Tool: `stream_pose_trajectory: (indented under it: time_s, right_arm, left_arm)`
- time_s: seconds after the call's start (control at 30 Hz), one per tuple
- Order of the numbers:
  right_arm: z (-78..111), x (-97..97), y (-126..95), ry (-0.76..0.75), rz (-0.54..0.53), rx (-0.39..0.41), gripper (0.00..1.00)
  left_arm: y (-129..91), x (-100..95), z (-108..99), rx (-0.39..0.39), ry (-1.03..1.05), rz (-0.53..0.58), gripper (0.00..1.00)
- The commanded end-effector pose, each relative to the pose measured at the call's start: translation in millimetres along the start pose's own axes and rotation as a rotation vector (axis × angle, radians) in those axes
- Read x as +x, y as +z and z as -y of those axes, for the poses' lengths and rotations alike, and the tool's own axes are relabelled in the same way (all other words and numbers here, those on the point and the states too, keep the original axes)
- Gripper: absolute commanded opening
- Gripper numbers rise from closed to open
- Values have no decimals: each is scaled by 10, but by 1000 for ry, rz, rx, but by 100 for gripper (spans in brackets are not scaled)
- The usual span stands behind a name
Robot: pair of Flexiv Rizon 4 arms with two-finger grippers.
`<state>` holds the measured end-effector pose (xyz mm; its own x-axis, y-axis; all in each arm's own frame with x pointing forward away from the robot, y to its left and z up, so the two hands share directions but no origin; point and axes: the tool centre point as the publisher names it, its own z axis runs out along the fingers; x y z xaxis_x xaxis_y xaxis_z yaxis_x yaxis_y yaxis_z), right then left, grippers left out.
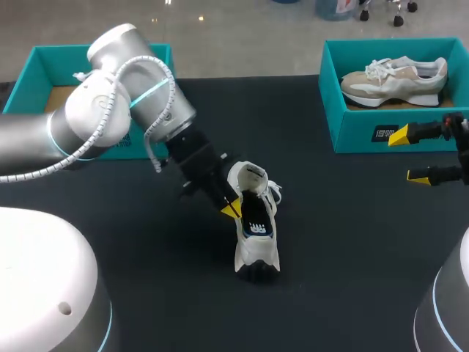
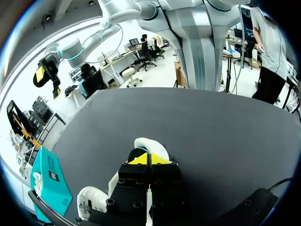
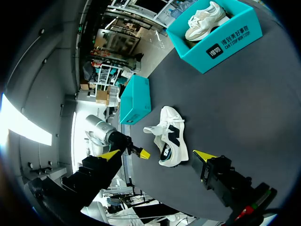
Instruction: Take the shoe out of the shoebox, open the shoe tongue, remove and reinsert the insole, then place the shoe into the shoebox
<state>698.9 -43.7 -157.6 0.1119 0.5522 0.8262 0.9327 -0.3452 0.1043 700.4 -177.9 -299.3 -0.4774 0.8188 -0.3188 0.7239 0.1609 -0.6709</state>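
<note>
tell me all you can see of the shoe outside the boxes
The shoe is a white sneaker with white laces, dark lining and a dark insole bearing a light mark. It stands on its sole on the black table, heel toward the robot, tongue pulled open. The left hand, fingers together, sits beside its opening; contact unclear.

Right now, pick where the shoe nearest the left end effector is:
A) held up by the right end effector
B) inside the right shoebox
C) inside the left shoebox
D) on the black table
D: the white shoe rests on the table, with the left end effector close beside it.
</note>
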Motion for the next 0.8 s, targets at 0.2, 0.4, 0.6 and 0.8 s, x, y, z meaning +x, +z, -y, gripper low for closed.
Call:
stream_pose_trajectory:
  time_s: [0.2,0.4,0.6,0.8]
  right_arm:
    - [9,-1,6,2,3,-1,100]
    - [9,-1,6,2,3,-1,100]
    - [9,-1,6,2,3,-1,100]
    - [9,-1,6,2,3,-1,100]
  left_arm:
    - [-7,-14,-1,-2,0,-20,0]
    - [-69,-31,-40,-80,75,-174,0]
    - [-21,-72,-97,-130,124,-270,0]
    - [86,-114,-164,-169,175,-309,0]
